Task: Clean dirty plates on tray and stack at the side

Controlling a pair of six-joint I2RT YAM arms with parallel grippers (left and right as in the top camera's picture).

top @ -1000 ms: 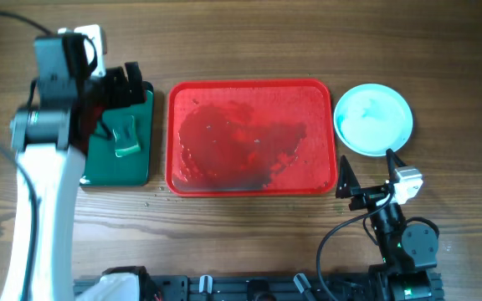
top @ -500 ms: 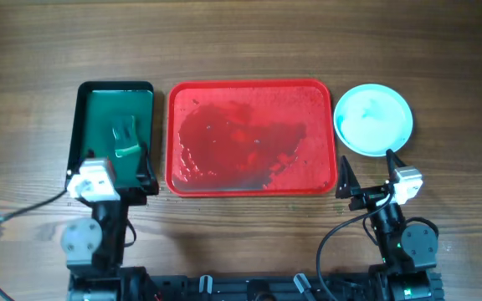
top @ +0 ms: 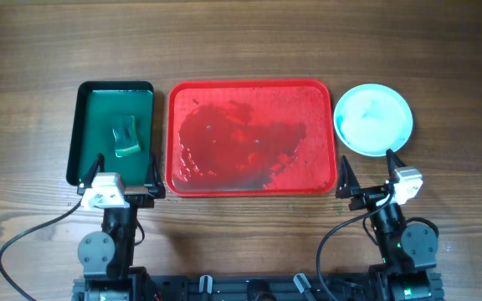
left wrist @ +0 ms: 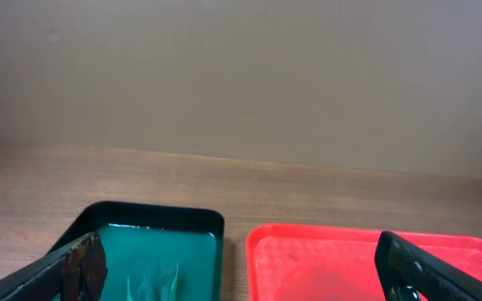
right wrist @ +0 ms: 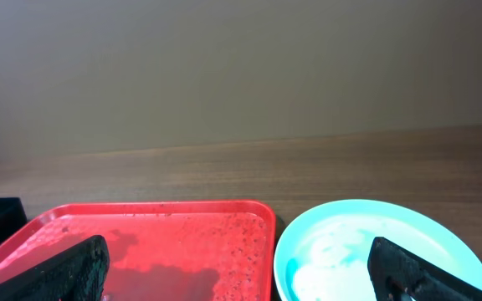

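Observation:
The red tray [top: 249,84] lies in the middle of the table, wet with dark patches, and no plate is on it; it also shows in the left wrist view [left wrist: 350,251] and the right wrist view [right wrist: 157,238]. A pale mint plate [top: 373,119] with faint teal smears sits on the table right of the tray and shows in the right wrist view [right wrist: 375,247]. I cannot tell whether more plates lie under it. My left gripper [top: 125,172] [left wrist: 241,276] is open and empty at the green tray's near edge. My right gripper [top: 368,169] [right wrist: 241,276] is open and empty just in front of the plate.
A narrow dark green tray [top: 90,125] [left wrist: 153,242] stands left of the red tray with a green sponge [top: 125,136] [left wrist: 157,280] in it. Both arm bases and cables sit at the table's near edge.
My left arm has drawn back from over the green tray to that tray's near edge. The sponge stays in the green tray. The right arm has not moved.

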